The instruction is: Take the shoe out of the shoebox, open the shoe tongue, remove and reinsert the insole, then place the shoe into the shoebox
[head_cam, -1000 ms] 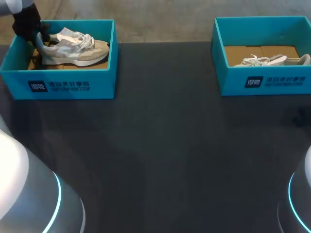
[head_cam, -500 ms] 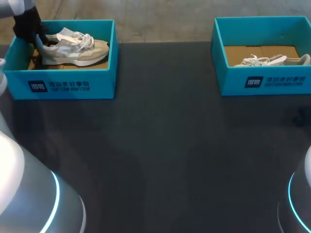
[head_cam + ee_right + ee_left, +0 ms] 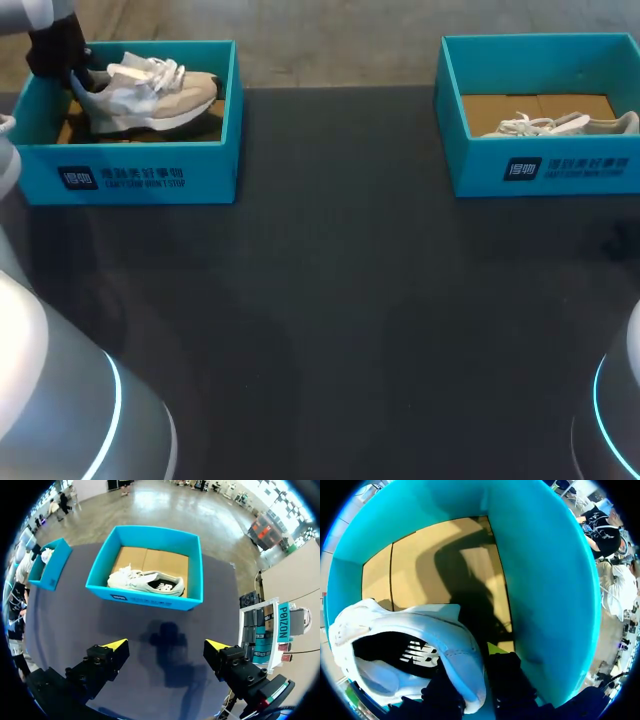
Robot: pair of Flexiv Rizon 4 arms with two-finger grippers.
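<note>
Open industrial hall, polished concrete floor (image 3: 150, 500)

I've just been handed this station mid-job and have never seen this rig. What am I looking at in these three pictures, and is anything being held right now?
This is a robot with two arms working at a dark table. The head view looks down from above and behind the robot. The two round pictures come from a camera on each wrist, looking out along that arm's fingers. Two teal shoeboxes stand on the table. In the left shoebox, the left gripper is shut on the heel of a pale shoe, which is inside the box and looks tilted. The right shoebox holds a second shoe, which nothing is touching. The right gripper hangs open above the table, short of that box, and holds nothing.
</note>
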